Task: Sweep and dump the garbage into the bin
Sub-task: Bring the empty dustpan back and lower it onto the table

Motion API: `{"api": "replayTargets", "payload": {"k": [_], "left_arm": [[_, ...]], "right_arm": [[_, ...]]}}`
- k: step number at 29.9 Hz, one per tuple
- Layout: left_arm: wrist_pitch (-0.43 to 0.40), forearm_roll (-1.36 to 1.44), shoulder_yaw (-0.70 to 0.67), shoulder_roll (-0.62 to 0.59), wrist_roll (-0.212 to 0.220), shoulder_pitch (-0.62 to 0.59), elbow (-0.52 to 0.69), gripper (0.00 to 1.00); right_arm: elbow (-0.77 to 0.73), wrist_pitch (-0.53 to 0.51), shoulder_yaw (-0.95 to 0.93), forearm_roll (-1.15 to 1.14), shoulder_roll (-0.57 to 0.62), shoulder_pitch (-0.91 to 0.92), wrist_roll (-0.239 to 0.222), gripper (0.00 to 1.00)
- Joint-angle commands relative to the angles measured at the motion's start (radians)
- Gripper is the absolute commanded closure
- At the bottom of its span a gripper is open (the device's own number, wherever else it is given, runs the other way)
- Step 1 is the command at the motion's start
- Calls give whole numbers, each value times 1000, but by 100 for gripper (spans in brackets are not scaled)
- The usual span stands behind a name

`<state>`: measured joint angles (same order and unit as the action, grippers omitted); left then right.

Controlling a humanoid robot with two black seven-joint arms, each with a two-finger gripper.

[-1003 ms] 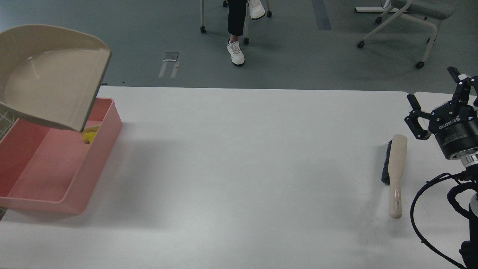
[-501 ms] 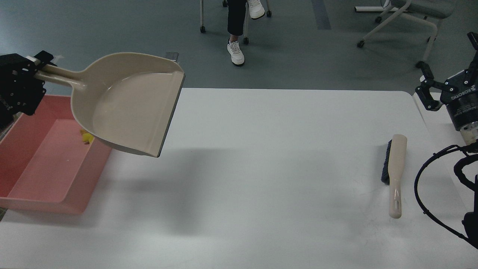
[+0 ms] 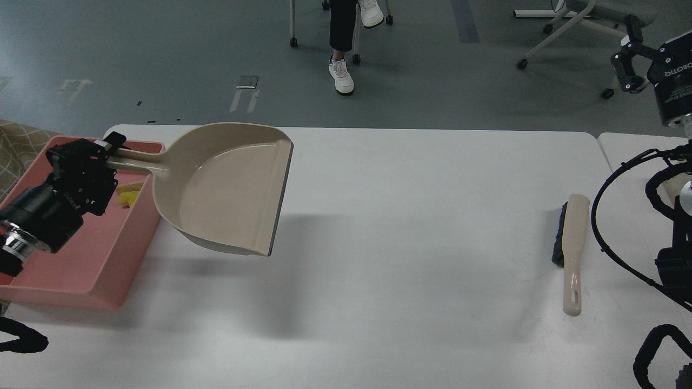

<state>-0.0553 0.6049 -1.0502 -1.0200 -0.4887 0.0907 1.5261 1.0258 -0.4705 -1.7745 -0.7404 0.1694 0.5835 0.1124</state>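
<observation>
1. Our left end effector (image 3: 102, 153) is clamped on the handle of the beige dustpan (image 3: 227, 186), over the far part of the pink bin (image 3: 102, 259) at the left edge of the white table (image 3: 411, 227).
2. The dustpan hangs in the air, handle to the left and open lip to the right, its pan reaching past the bin's right wall and out over the table. A soft shadow lies on the table below and to the right of it. Its inside looks bare.
3. In the bin, a bright yellow sponge piece (image 3: 126, 196) of the garbage shows just under the dustpan handle, against the far right part of the tub. A flat beige strip (partly hidden by the handle) seems to lie beside it; we cannot make it out clearly.
4. Our right end effector (image 3: 627, 59) is raised at the far right corner of the view, well apart from everything on the table. Only one black finger is plain, the rest running off the edge, so we cannot tell how wide it stands.
5. The beige brush (image 3: 572, 253) lies flat on the right side of the table, dark bristles facing left and its handle pointing toward the near edge.
</observation>
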Motion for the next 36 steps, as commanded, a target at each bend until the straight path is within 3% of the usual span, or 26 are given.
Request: {"api": "replayTargets", "payload": {"k": [1,5,10,19,31,36], "left_arm": [[12,39,12,46,0,9,0,100],[67,159,114,115,0,1,0,100],[135,249,160,219,0,1,9,100],[238,254,180,261,0,-8,16,100],[261,309,233,320,0,-74,12,100],[270,309,237,368,44,-106,12,100]], "right_arm": [[-41,1,6,0,4,41,35,0],[-47,1,7,0,1,76,67,0],[-62,3,9,0,5,102,69,0],[-62,3,30,-4,-7,130,70,0],[-58,0,96,-7,-1,81,89,0],[-50,3,107,-16,1,81,89,0]]}}
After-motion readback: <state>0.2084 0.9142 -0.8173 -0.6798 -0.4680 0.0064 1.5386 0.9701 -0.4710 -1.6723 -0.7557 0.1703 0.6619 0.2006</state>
